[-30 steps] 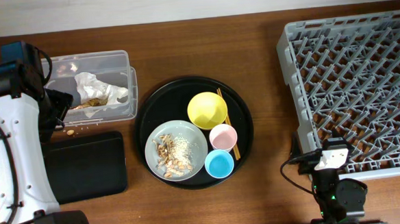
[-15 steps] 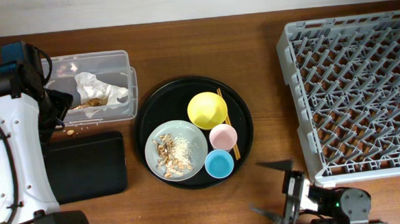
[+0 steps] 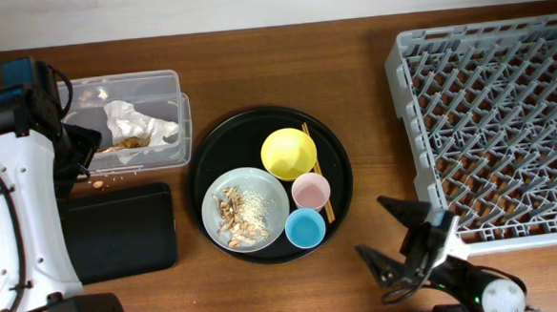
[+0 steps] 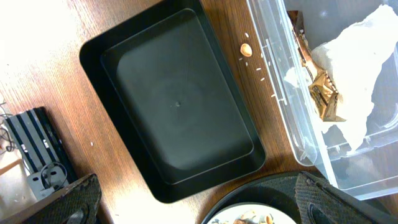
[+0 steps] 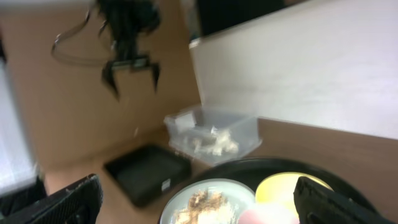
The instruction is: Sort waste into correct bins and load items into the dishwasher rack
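— Yellow bowl [image 3: 289, 153], pink cup [image 3: 311, 190], light-blue cup [image 3: 305, 228], grey plate [image 3: 271, 196]: where?
— Together on round black tray [image 3: 211, 145], middle of worktop [image 3: 365, 85]; tan scraps [image 3: 234, 214] heaped on plate, chopsticks [image 3: 308, 135] just beside bowl.
— And crumpled wrapper [image 3: 129, 121]?
— Inside clear tub [image 3: 165, 81], far left, beside flat black tray [image 3: 120, 231]. One stray scrap [image 4: 245, 48] on bare worktop between them.
— And rack [image 3: 496, 116]?
— Far right, well apart from dishes.
— Tools?
— Both splayed wide, gripping nothing: left tool [image 4: 196, 186] at tub's left end, right tool [image 3: 370, 225] near rack's lower-left corner.
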